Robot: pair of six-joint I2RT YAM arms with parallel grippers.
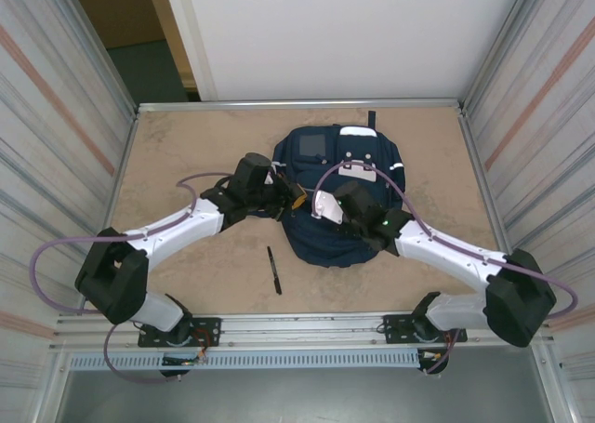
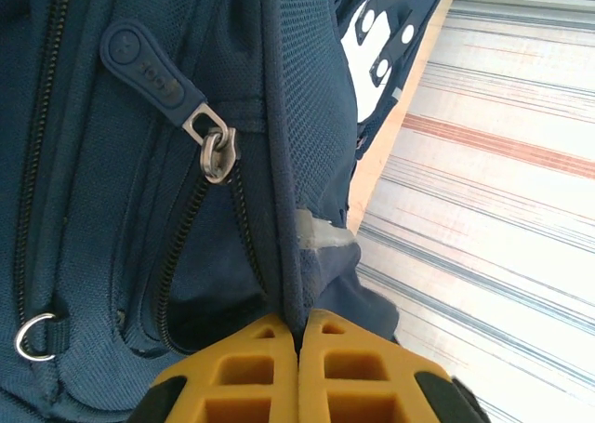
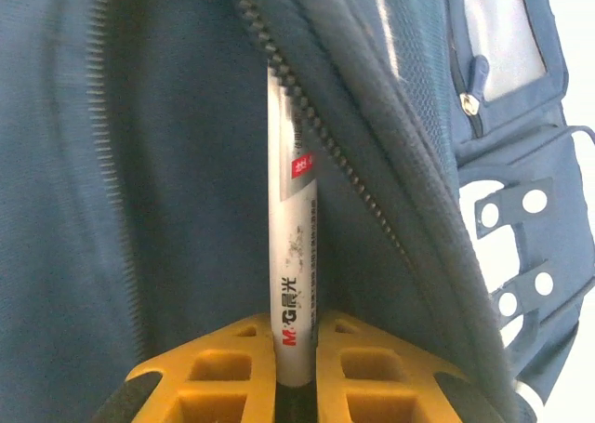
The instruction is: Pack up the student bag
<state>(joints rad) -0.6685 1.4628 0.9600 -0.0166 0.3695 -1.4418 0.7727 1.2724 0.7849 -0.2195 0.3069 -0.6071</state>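
The navy student bag (image 1: 325, 244) lies flat in the middle of the table, grey and white patches facing up. My left gripper (image 2: 299, 335) is shut on a fold of its piped fabric edge (image 2: 279, 163), beside an unzipped pocket with a metal slider (image 2: 217, 153). From above, this gripper (image 1: 296, 198) sits at the bag's left side. My right gripper (image 3: 296, 335) is shut on a white marker (image 3: 293, 256) that points into the open zip mouth (image 3: 316, 116) of the bag (image 3: 167, 163). The marker's far end is hidden under the zip edge. Seen from above, the right gripper (image 1: 333, 209) hovers over the bag's middle.
A black pen (image 1: 274, 270) lies on the beige tabletop (image 1: 186, 153) in front of the bag, between the two arms. Striped, light-coloured walls (image 1: 65, 116) close in both sides, and a metal rail (image 1: 297, 325) runs along the near edge.
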